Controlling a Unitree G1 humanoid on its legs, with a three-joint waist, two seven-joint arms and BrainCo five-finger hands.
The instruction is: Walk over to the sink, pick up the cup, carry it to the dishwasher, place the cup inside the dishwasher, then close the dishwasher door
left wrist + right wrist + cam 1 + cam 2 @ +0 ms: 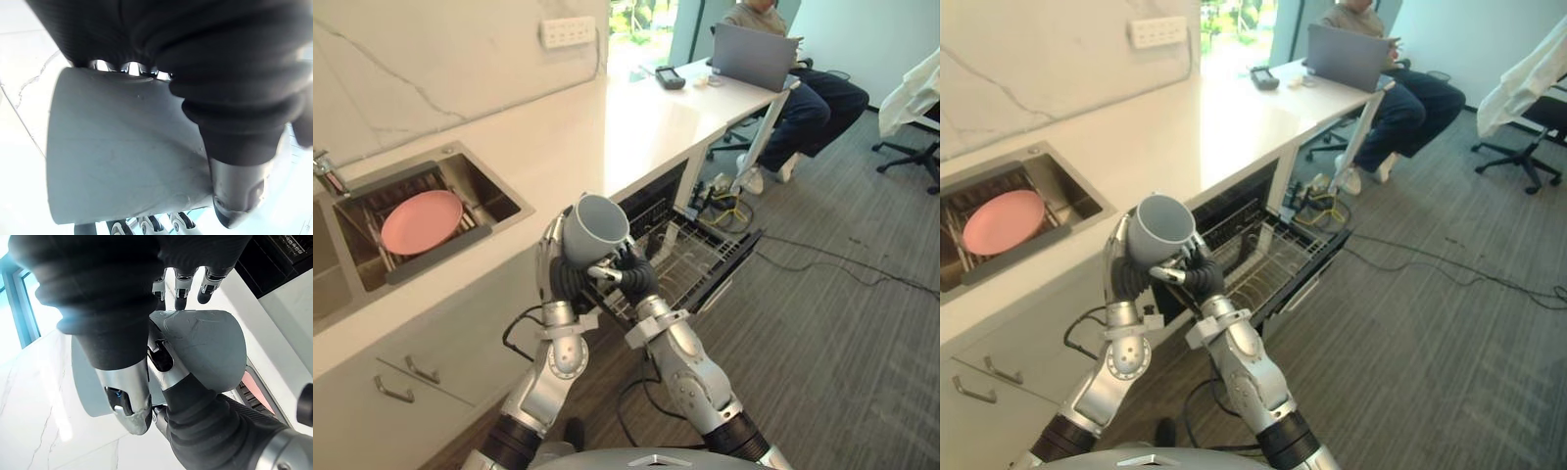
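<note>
Grey carpeted floor spreads out past a long white bench. Under that bench a black built-in dishwasher stands with its door dropped flat and its white wire rack drawn out over the door. Along the bench to one side of the dishwasher, a steel sink holds a round pink plate. At the bench's far end on the other side, a seated person works at a grey laptop. The plain grey ceramic cup is carried in the air by the sink-side end of the dishwasher's rack, tipped so its open mouth faces up and back toward the robot. The left hand is clenched round the cup's wall, with its thumb pressed across the side. The right hand rests open against the cup from the rack side, low near the base, with its fingertips on the wall. The cup therefore sits between the two hands and touches both. The carry looks nearly finished and the placing is about to begin. To do it well, the cup should travel further over the rack before it goes down. It should probably turn mouth-down to settle between the wires. One hand will likely have to let go first, and the grip of the other should be firm before that, since the smooth glazed wall could slip.
</note>
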